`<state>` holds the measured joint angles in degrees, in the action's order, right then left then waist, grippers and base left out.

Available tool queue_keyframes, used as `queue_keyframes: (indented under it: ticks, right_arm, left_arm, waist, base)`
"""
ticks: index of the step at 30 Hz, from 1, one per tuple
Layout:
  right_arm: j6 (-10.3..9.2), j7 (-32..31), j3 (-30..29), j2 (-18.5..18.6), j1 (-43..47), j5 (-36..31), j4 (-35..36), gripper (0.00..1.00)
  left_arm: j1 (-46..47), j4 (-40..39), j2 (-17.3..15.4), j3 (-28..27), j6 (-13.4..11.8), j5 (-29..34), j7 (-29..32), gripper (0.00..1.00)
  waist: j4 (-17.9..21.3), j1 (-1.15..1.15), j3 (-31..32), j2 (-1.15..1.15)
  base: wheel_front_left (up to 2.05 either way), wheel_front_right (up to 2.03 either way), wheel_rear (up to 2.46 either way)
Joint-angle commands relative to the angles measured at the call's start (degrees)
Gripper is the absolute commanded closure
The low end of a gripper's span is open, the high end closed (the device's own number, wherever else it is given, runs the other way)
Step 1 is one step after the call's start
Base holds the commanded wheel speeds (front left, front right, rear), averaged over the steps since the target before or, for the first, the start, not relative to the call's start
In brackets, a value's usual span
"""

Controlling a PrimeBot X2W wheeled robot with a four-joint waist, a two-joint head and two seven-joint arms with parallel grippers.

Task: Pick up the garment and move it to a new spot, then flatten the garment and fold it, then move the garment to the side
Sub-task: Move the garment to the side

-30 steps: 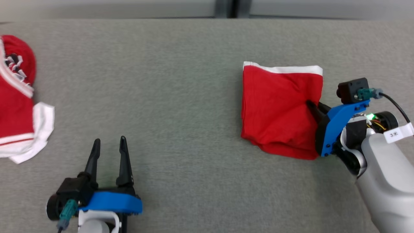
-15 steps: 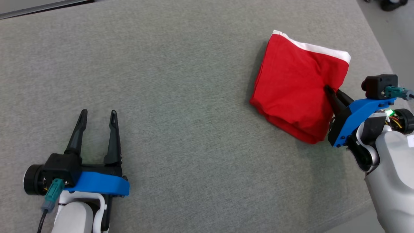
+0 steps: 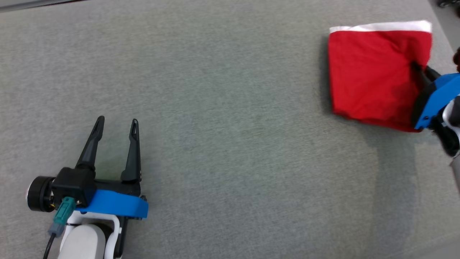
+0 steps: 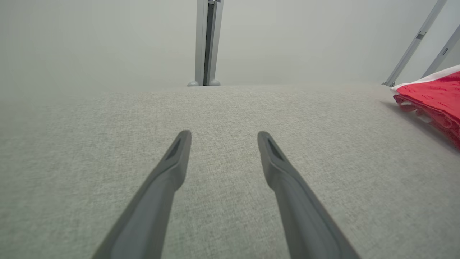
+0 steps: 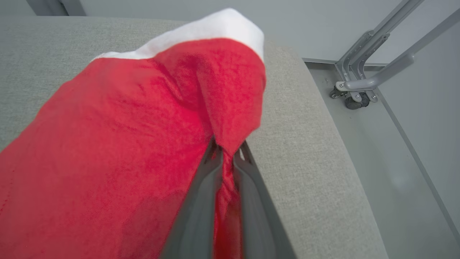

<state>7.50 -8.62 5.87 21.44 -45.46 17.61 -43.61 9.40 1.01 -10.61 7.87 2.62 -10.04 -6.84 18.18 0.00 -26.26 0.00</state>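
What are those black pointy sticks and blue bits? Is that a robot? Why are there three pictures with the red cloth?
Yes, it is a robot with two arms. Each arm ends in a hand made of two long dark fingers. One picture comes from a camera on the robot's head, looking down at a grey fabric-covered table. There the left hand sits low on the left, open and holding nothing. The other two pictures come from small cameras on the wrists, each looking along its own hand's fingers. On the table lies a folded red garment with a white band along one edge. The right hand is pinched shut on a bit of that garment, close to the table's right end.
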Motion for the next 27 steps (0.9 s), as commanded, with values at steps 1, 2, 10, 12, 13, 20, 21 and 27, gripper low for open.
queue_keyframes:
  ticks: [1,2,10,12,13,20,21,27]
  right_arm:
    - [-0.01,-0.5,-0.5,1.5,-1.7,0.2,-0.6,1.0]
    - [-0.01,-0.8,-1.0,2.7,-2.5,0.1,-1.1,1.0]
    - [-0.01,-3.3,-2.7,10.4,-6.6,-1.9,-3.5,1.0]
    - [-0.01,-2.9,-3.7,11.4,-7.6,-2.6,-4.1,1.0]
    - [-0.01,-2.9,-4.0,11.7,-7.9,-3.0,-4.3,1.0]
    - [-0.01,3.2,-7.3,10.9,-10.0,-9.2,-5.3,0.0]
    - [-0.01,4.3,-7.7,10.6,-10.1,-10.2,-5.3,0.0]
    - [-0.01,7.9,-7.5,6.9,-9.6,-13.4,-5.9,0.0]
  left_arm:
    - [-0.5,-0.5,-0.2,-0.1,-0.1,-0.1,0.1,0.0]
    - [-0.6,-0.7,-0.2,0.0,-0.2,-0.1,0.1,0.0]
    - [-1.5,-1.4,-0.7,0.4,-0.3,-0.5,-0.3,0.0]
    - [-1.5,-1.5,-0.5,0.7,-0.3,-0.5,-0.4,0.0]
    - [-1.4,-1.5,-0.5,0.9,-0.3,-0.5,-0.5,0.0]
    - [-0.5,-1.0,0.0,2.0,-0.3,-0.6,-0.4,0.0]
    - [-0.4,-0.9,0.1,2.1,-0.2,-0.6,-0.5,0.0]
    - [-0.2,-0.1,0.0,2.4,-0.3,-1.0,-0.8,0.0]
  waist:
    - [-2.3,0.0,-1.3,0.0]
    - [-3.2,0.0,-1.5,0.0]
    - [-7.9,0.0,-3.1,0.0]
    - [-8.4,0.0,-3.5,0.0]
    - [-8.6,0.0,-3.7,0.0]
    - [-9.1,0.0,-4.2,0.0]
    - [-9.2,0.0,-4.1,0.0]
    - [-8.7,0.0,-3.0,0.0]
  base:
    - [0.0,0.0,0.0]
    - [0.0,0.0,0.0]
    - [0.0,0.0,0.0]
    - [0.0,0.0,0.0]
    - [0.0,0.0,0.0]
    - [0.0,0.0,0.0]
    - [0.0,0.0,0.0]
    - [0.0,0.0,0.0]
